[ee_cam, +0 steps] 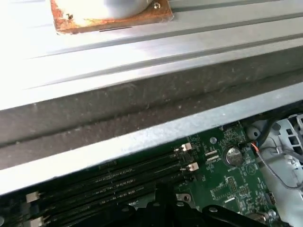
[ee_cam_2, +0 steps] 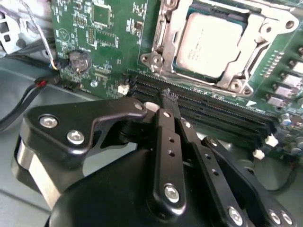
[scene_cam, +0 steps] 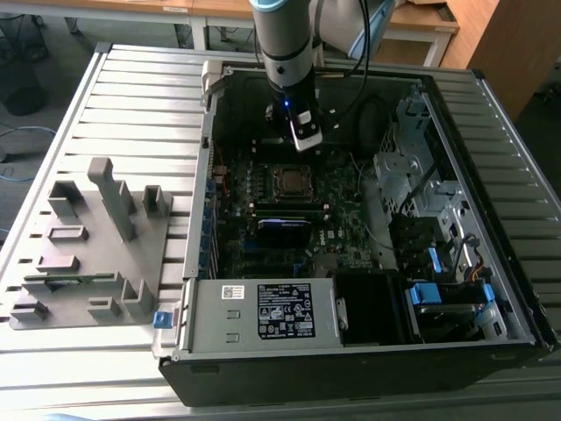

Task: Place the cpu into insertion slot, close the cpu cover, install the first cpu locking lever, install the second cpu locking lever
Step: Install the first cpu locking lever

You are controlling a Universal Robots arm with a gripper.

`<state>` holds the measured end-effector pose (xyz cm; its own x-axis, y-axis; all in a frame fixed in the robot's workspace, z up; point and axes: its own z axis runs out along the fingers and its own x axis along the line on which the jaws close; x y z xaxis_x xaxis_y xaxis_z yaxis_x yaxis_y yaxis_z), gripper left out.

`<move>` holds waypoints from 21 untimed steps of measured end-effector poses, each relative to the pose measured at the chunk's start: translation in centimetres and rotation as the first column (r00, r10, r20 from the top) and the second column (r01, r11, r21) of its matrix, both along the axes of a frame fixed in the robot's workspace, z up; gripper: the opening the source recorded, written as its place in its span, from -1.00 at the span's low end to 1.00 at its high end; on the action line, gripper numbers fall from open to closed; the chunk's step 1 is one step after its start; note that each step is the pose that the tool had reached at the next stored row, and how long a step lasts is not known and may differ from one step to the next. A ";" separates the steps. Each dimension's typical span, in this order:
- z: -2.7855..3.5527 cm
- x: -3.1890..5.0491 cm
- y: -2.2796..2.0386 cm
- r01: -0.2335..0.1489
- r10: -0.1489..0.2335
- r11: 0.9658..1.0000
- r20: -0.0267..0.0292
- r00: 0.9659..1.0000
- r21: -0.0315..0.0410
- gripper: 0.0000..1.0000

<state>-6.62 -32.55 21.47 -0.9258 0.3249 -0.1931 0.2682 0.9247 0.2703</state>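
The cpu (ee_cam_2: pixel 215 43) already sits in the insertion slot (ee_cam_2: pixel 166 28) under the lowered cpu cover (ee_cam_2: pixel 246 80); the hand (ee_cam_2: pixel 169 98), fingers together and empty, hovers over the long memory slots (ee_cam_2: pixel 208 109) beside it. Descending here, it risks striking those slots instead of a locking lever

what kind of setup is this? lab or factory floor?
Looks like a robotics lab bench, not a production line: an open computer case lies on a slatted metal table, a grey parts fixture beside it, wooden desks behind.

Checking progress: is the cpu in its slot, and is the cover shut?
In the slot, cover shut: the cpu sits framed by the cpu cover lying flat around it.
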 end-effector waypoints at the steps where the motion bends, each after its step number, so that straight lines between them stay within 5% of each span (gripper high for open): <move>1: 0.04 0.00 -0.02 0.002 -0.002 1.000 -0.004 1.000 -0.006 -0.79; 2: 0.06 0.00 -0.04 0.004 -0.004 1.000 -0.009 1.000 -0.016 -0.79; 5: 0.07 0.00 -0.06 0.009 -0.010 0.998 -0.018 1.000 -0.059 -0.79; 9: 0.07 0.00 -0.07 0.009 -0.010 0.998 -0.018 1.000 -0.060 -0.79; 10: 0.06 0.01 -0.07 0.008 -0.010 0.998 -0.023 1.000 -0.060 -0.79; 14: 0.03 0.36 -0.07 0.004 -0.010 0.998 -0.091 0.996 -0.061 -0.79; 17: 0.02 0.67 -0.07 0.001 -0.010 0.998 -0.146 0.989 -0.062 -0.79; 21: 0.02 0.67 -0.07 0.000 -0.010 0.998 -0.158 0.987 -0.063 -0.79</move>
